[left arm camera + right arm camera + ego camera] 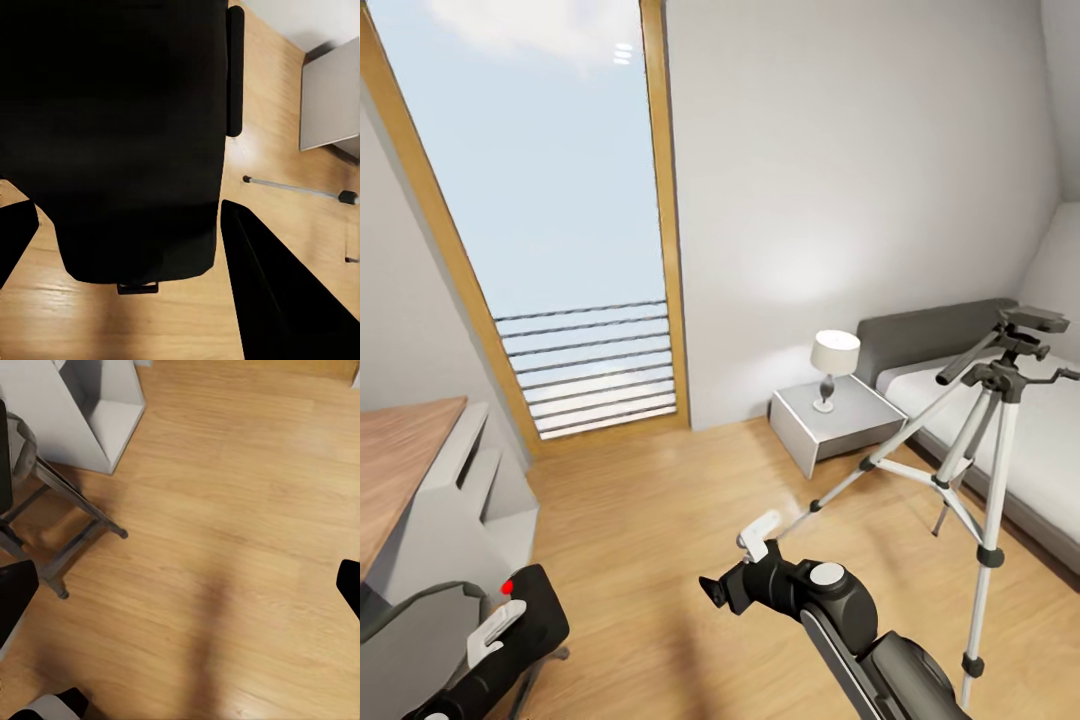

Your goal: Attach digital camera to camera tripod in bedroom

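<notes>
Light wood floor (650,520) runs across the bedroom, with a tall wood-framed window (550,200) on the far wall and a white bed (1020,440) with a grey headboard off to the right. The camera tripod (985,440) stands on the floor beside the bed, silver legs spread, black head up top with nothing mounted on it. A small white nightstand (835,420) with a lamp (832,368) sits between window and bed. Low on the left, the left gripper (495,632) is clamped on the digital camera (535,605), red dot showing, well apart from the tripod. The right gripper (732,570) hangs over bare floor with its fingers spread, holding nothing.
</notes>
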